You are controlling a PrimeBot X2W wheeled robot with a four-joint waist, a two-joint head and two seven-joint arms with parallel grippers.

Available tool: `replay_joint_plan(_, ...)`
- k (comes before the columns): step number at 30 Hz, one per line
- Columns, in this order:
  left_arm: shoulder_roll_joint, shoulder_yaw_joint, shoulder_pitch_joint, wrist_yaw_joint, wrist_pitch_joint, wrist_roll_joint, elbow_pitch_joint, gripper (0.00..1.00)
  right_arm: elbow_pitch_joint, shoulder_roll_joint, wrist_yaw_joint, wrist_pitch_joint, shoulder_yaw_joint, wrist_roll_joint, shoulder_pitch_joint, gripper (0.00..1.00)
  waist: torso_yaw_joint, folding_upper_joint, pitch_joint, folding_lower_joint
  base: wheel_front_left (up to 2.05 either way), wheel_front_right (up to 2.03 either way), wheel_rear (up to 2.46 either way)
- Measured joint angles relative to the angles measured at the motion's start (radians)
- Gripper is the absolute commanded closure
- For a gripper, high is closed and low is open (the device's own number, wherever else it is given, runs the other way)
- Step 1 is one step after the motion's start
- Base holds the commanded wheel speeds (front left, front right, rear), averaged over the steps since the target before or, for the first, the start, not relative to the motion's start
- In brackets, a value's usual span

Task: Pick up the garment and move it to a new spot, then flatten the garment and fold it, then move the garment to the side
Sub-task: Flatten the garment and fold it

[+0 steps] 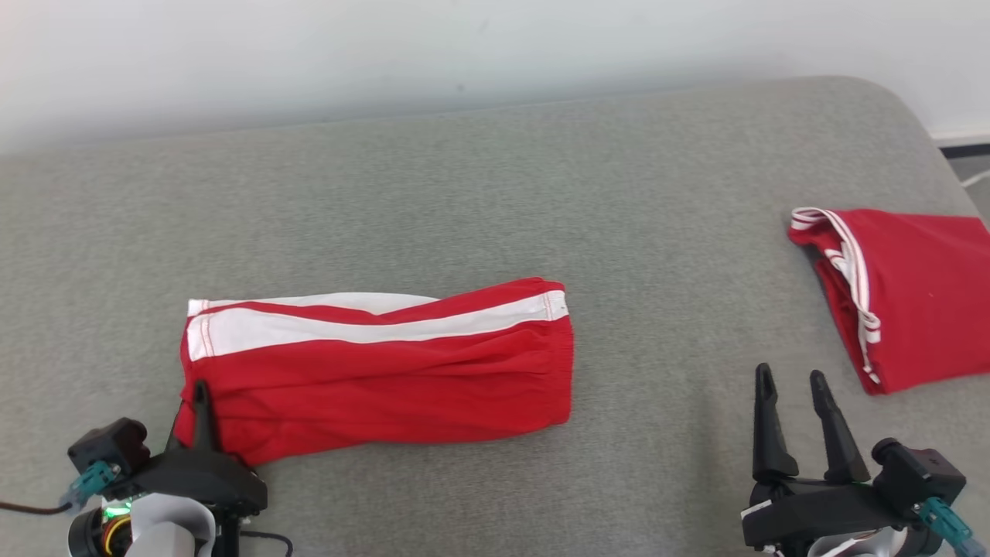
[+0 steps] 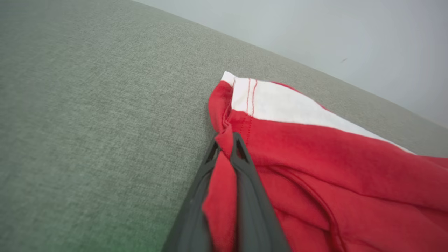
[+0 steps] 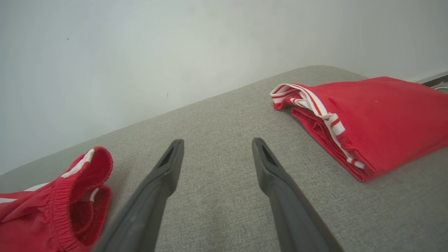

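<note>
Pinching the near hem corner of the folded red cotton shorts with the broad white side stripe (image 1: 379,379), our left gripper (image 2: 225,147) has its dark fingers clamped on a ridge of red cloth. We judge this hold is meant for dragging the folded bundle aside. The shorts lie lengthwise in the middle of the grey woven-fabric surface (image 1: 464,193). Our right gripper (image 1: 790,377) hangs to the right of the shorts, past their elastic waistband, fingers spread wide and holding nothing. From there it could take that end, since we think a single-corner pull may tug the layers open. Well right of the shorts, near the surface's rounded edge, sits a second folded red garment with white trim (image 1: 920,294). Behind and left of the shorts the surface is bare, which gives us room.
</note>
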State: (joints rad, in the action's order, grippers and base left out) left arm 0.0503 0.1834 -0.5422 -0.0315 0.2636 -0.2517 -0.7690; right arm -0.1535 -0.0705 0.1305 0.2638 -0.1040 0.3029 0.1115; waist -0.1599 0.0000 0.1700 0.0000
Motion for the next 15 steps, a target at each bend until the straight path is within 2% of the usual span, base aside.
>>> replay_joint_plan(1,-0.001,-0.009,0.008,0.008,0.0,-0.007,0.01,0.0,-0.004,0.0,0.0,0.0,-0.004,0.0,0.001,0.0,0.007,0.0,-0.002,0.0,0.0,0.0,0.0)
replay_joint_plan(4,0.001,-0.034,0.03,0.028,0.0,-0.016,0.059,0.0,-0.012,-0.002,0.0,0.0,-0.012,0.005,0.0,0.0,0.027,0.0,-0.007,0.0,0.0,0.0,0.0)
replay_joint_plan(9,0.0,-0.076,0.103,0.068,0.0,0.03,0.18,0.0,-0.019,-0.003,0.0,0.0,-0.029,0.008,0.002,0.0,0.055,0.0001,-0.02,0.0,0.0,0.0,0.0)
replay_joint_plan(15,0.0,-0.128,0.211,0.095,0.0,0.07,0.317,0.0,-0.021,-0.004,0.0,0.0,-0.081,0.021,0.036,0.0,0.093,0.0,-0.035,0.0,0.0,0.0,0.0)
